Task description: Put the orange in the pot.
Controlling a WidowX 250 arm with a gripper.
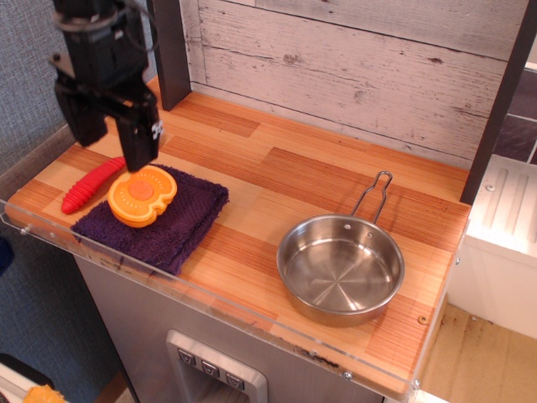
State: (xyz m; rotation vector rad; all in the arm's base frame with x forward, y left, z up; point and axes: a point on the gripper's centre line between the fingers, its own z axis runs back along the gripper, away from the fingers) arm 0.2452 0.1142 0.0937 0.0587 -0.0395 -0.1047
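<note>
The orange (142,195) is a flat toy half with a yellow-orange rim and a darker face. It lies on a purple towel (158,216) at the left of the wooden counter. The pot (340,268) is a shallow shiny steel pan with a wire loop handle, empty, at the front right. My black gripper (112,144) hangs open just above and behind the orange, its two fingers apart and holding nothing. It covers the bowl of a red-handled spoon (91,185) lying left of the orange.
A clear plastic lip (210,302) runs along the counter's front edge. A dark post (170,50) and a whitewashed plank wall (352,67) stand behind. A white unit (503,243) sits to the right.
</note>
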